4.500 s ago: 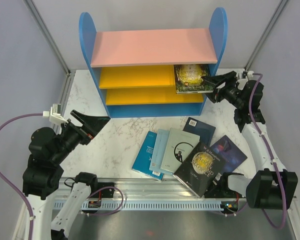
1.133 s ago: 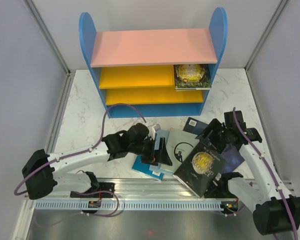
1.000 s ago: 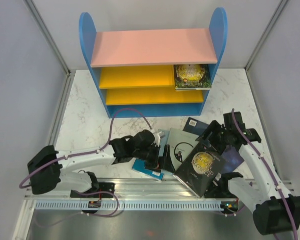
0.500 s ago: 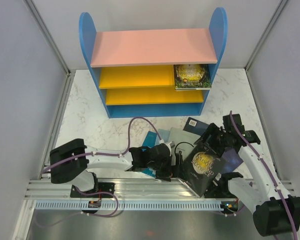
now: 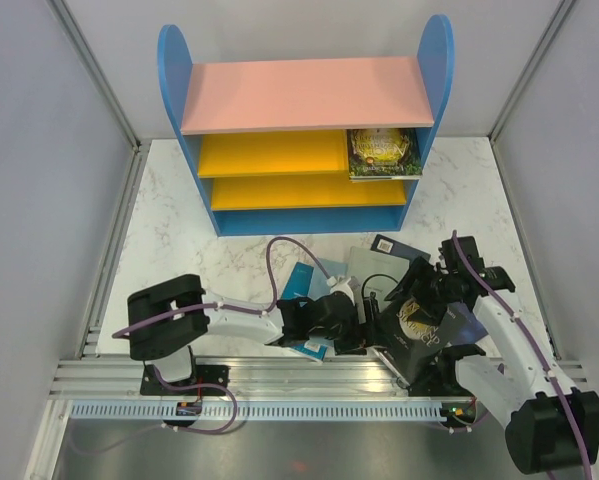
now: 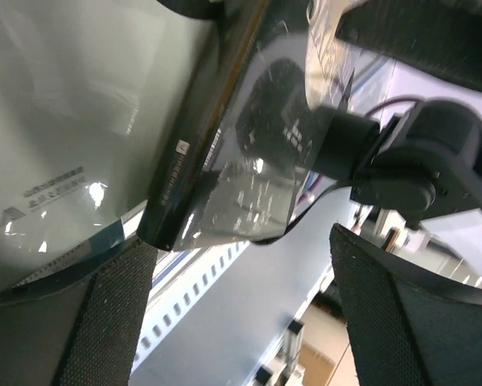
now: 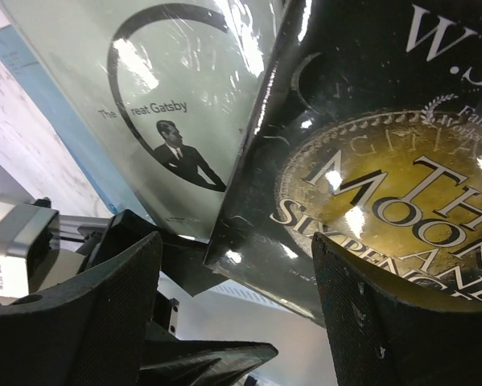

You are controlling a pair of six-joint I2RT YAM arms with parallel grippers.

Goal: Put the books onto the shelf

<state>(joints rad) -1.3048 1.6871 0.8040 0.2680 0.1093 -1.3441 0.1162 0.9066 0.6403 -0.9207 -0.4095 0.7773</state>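
The shelf [image 5: 299,95] stands at the back, with one dark green book [image 5: 382,152] on the right end of its upper yellow board. Several books lie fanned near the front edge: a teal one [image 5: 301,280], a grey-white one [image 5: 364,268] [image 7: 168,88], a navy one [image 5: 389,245]. The black-and-gold book [image 5: 419,332] [image 7: 361,161] is tilted up. My left gripper [image 5: 364,325] [image 6: 236,269] is open at its lower left edge. My right gripper [image 5: 421,290] [image 7: 236,241] hangs open over it, the book's corner between its fingers [image 7: 80,322], untouched.
A slotted metal rail [image 5: 279,400] runs along the near edge, right below the pile. A purple cable [image 5: 279,250] loops over the marble table [image 5: 179,230] left of the books. Another dark book [image 5: 467,318] lies under the right arm. Grey walls close both sides.
My left arm has swept right along the near edge to the pile's front. The black-and-gold book has tipped up and slid right. My right gripper has lowered toward it.
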